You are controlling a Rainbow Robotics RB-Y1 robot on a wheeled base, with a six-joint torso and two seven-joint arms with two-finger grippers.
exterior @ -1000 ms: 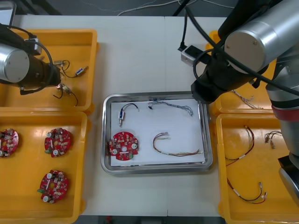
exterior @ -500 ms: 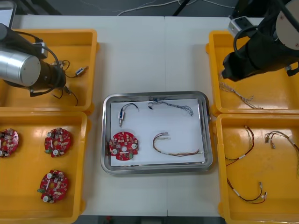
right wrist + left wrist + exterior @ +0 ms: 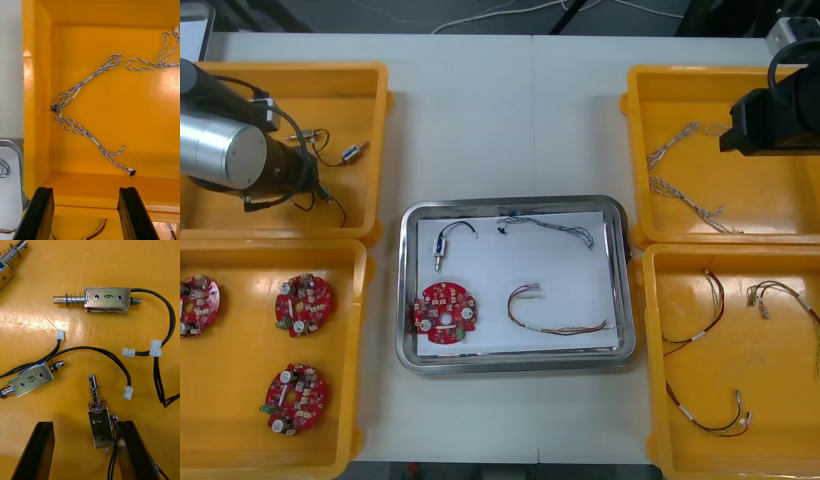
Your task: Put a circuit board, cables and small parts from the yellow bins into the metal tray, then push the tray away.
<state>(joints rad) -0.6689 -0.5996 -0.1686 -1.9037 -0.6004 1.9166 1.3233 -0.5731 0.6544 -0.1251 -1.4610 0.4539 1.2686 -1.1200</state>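
My left gripper (image 3: 84, 431), fingers apart, is straddling a small boxy metal part (image 3: 100, 427) in the ten-o'clock yellow plastic bin (image 3: 330, 100). My right gripper (image 3: 86, 195), spread, is moving at two o'clock. The central shiny metal tray (image 3: 510, 365) is holding a round red circuit board (image 3: 444, 312) and cables (image 3: 555, 318); I reckon the push is pending.

Leftmost circuit board (image 3: 197, 305) cut by edge, one small metal part (image 3: 13, 251) too

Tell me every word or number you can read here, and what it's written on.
"9": handwritten on the boxy small metal part with a spring, in the yellow bin ahead of the left gripper, its fingers open; turned round, it would be a 6.
"5": handwritten on the tilted small metal part beside it.
Round red circuit boards: print too small to read.
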